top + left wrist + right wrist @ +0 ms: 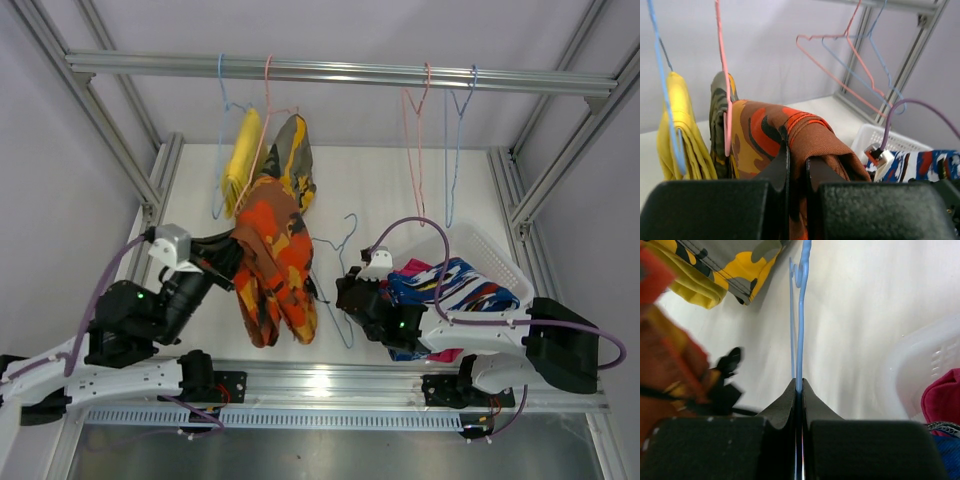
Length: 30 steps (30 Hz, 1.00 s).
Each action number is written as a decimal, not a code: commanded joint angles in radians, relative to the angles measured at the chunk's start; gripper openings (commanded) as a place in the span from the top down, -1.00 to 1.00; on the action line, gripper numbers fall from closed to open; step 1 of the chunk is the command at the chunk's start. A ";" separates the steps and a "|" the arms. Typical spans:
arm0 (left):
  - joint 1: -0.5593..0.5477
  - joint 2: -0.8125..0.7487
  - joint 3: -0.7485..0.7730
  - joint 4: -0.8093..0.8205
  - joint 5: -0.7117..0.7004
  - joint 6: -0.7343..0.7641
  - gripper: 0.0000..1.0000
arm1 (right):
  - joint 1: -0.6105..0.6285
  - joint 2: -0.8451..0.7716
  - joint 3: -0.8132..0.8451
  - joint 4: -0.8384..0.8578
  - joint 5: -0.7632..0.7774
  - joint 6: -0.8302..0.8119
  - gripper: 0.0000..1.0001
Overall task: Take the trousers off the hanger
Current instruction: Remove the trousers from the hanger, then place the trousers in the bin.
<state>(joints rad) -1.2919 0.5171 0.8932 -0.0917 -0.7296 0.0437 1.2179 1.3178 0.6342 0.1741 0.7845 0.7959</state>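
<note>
The orange-red patterned trousers hang in a fold from my left gripper, which is shut on their cloth. My right gripper is shut on the wire of a loose blue hanger, right beside the trousers' right edge; the wire runs up from my closed jaws. The yellow trousers hang on a blue hanger and the camouflage trousers on a pink hanger at the rail. The blue-and-white trousers and the magenta trousers lie in the basket.
A white basket stands at the right. An empty pink hanger and an empty blue hanger hang from the metal rail. Frame posts stand at both sides.
</note>
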 commanded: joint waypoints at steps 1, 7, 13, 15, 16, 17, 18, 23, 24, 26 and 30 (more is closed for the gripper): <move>-0.004 -0.072 0.001 0.198 0.056 0.034 0.99 | -0.003 0.008 0.009 0.070 0.032 0.042 1.00; -0.004 -0.063 0.010 0.187 0.055 0.050 0.99 | 0.032 -0.072 0.047 -0.033 0.099 0.000 1.00; -0.004 -0.060 0.009 0.176 0.079 0.045 0.99 | 0.140 -0.313 0.143 -0.148 0.243 -0.176 1.00; -0.004 -0.052 0.012 0.175 0.087 0.045 0.99 | 0.163 -0.409 0.169 -0.160 0.246 -0.234 1.00; -0.004 -0.048 0.013 0.172 0.090 0.044 0.99 | 0.182 -0.437 0.185 -0.169 0.246 -0.256 1.00; -0.004 -0.046 0.013 0.164 0.102 0.041 0.99 | 0.192 -0.462 0.215 -0.171 0.237 -0.302 1.00; -0.004 -0.040 0.015 0.162 0.107 0.038 0.99 | 0.199 -0.503 0.229 -0.209 0.234 -0.325 1.00; -0.004 -0.028 0.016 0.150 0.131 0.030 0.99 | 0.235 -0.595 0.311 -0.233 0.248 -0.451 1.00; -0.004 -0.023 0.018 0.142 0.147 0.028 0.99 | 0.233 -0.629 0.315 -0.223 0.242 -0.495 1.00; -0.004 0.006 0.033 0.126 0.148 0.022 0.99 | 0.235 -0.661 0.324 -0.197 0.222 -0.541 1.00; -0.004 0.101 0.081 0.060 0.154 -0.004 0.99 | 0.233 -0.690 0.460 -0.274 0.196 -0.633 1.00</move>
<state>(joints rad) -1.2919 0.5613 0.8886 -0.0986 -0.6300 0.0750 1.4445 0.6376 0.9741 -0.0662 0.9802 0.2794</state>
